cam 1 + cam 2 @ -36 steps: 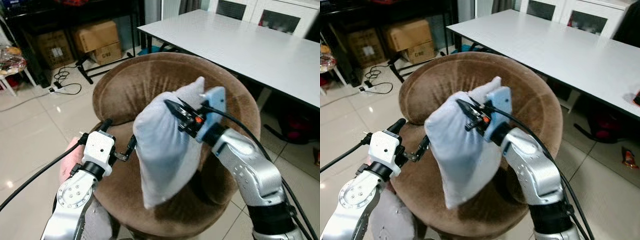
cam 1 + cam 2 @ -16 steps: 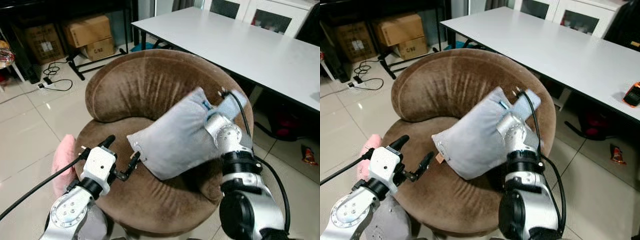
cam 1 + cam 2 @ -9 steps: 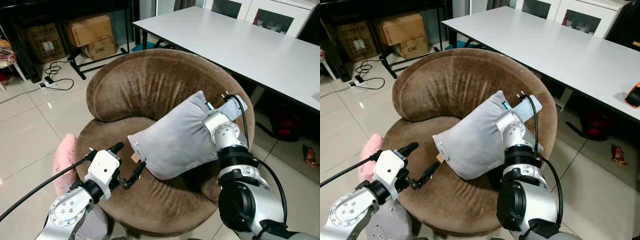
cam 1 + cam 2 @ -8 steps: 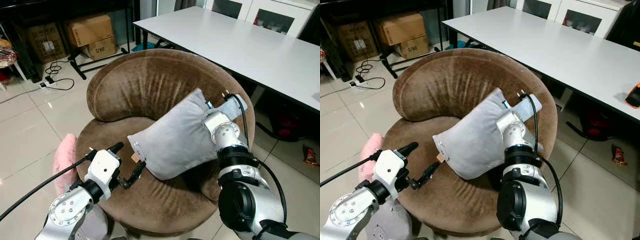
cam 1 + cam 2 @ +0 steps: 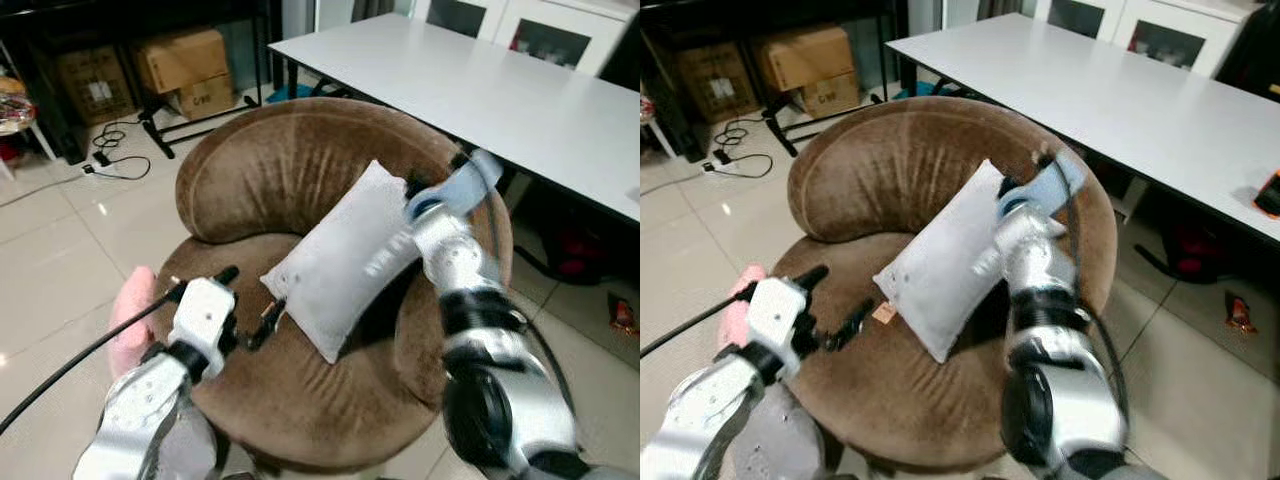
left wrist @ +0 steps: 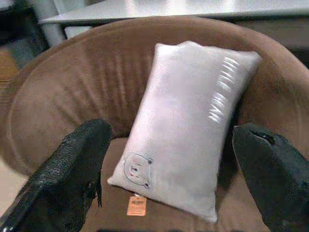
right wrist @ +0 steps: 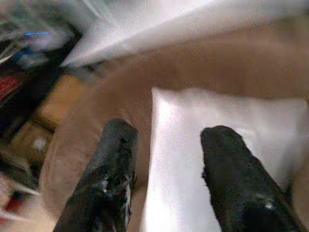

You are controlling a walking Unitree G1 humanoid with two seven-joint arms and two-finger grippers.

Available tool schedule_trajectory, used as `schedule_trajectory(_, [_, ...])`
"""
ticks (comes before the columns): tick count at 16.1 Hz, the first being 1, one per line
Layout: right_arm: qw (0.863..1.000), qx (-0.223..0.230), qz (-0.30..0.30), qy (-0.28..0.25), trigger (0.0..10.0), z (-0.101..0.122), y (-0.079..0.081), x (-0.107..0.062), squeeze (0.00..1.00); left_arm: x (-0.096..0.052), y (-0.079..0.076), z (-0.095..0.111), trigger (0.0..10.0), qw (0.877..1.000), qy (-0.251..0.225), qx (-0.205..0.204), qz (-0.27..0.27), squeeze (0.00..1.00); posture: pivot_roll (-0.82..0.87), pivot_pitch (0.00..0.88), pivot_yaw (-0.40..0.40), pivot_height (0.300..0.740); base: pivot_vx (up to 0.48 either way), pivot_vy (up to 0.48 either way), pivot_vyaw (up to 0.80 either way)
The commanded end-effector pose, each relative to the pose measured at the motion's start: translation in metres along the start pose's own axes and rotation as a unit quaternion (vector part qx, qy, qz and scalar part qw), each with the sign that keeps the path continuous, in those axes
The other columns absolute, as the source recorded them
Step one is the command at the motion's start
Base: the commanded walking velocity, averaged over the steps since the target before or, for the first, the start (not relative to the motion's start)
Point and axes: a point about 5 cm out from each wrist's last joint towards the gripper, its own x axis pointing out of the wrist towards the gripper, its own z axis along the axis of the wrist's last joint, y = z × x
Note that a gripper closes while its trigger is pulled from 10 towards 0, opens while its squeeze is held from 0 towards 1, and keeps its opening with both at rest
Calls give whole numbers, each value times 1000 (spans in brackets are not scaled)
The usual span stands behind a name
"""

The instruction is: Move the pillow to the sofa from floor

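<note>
A grey pillow (image 5: 350,258) stands tilted on the seat of the round brown sofa (image 5: 270,165), its top leaning on the backrest. A small bear print and an orange tag (image 6: 134,205) mark its lower corner. My right gripper (image 7: 169,130) is open just above the pillow's upper corner, with the wrist (image 5: 440,205) over the sofa's right rim and blurred by motion. My left gripper (image 5: 250,297) is open and empty over the front of the seat, pointing at the pillow's lower corner a little apart from it.
A pink pillow (image 5: 125,320) lies on the tiled floor left of the sofa. A long white table (image 5: 480,80) stands close behind at the right. Cardboard boxes (image 5: 185,65) and cables (image 5: 115,150) sit at the back left. A snack packet (image 5: 1237,312) lies on the floor at right.
The right gripper let go of the pillow and moved slightly lower. The pillow went from hanging in the right gripper to leaning on the backrest. The left arm shifted slightly.
</note>
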Motion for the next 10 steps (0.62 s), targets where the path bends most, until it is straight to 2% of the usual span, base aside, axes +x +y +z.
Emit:
schedule_trajectory(1, [996, -64, 54, -25, 10000, 4, -5, -8, 1000, 1, 1, -3, 10000, 1000, 14, -20, 7, 0, -10, 0, -38, 740, 0, 0, 0])
schedule_trajectory(2, [994, -75, 72, -29, 10000, 4, -9, -12, 1000, 2, 1, -4, 10000, 1000, 15, -19, 11, 0, -18, 0, -32, 740, 0, 0, 0])
schedule_trajectory(3, [987, -120, 99, -33, 10000, -2, -29, -27, 0, 3, 3, -4, 10000, 999, 5, -18, 34, 0, -32, 0, -16, 740, 0, 0, 0])
schedule_trajectory(4, [978, -162, 125, -28, 10000, -8, -44, -44, 0, 4, 7, -3, 10000, 997, -6, -23, 67, 0, -43, 0, -6, 740, 0, 0, 0])
schedule_trajectory(5, [973, -184, 139, -22, 10000, -12, -50, -54, 0, 4, 9, -3, 10000, 996, -12, -23, 85, 0, -50, 0, -1, 740, 0, 0, 0])
schedule_trajectory(6, [960, -226, 164, -13, 10000, -20, -59, -72, 0, 2, 13, -2, 10000, 994, -19, -21, 110, 0, -57, 0, 3, 740, 0, 0, 0])
schedule_trajectory(8, [966, -214, 143, 4, 10000, -27, -70, -82, 0, 1, 14, -3, 10000, 993, -17, -14, 114, 0, -58, 0, 1, 740, 0, 0, 0])
schedule_trajectory(9, [961, -241, 132, 23, 10000, -38, -81, -95, 0, -2, 13, -5, 10000, 994, -14, 2, 113, 0, -54, 0, -7, 740, 0, 0, 0])
schedule_trajectory(10, [958, -252, 136, 34, 10000, -44, -84, -103, 0, -5, 14, -7, 10000, 992, -14, 0, 122, 0, -53, 0, -8, 740, 0, 0, 0])
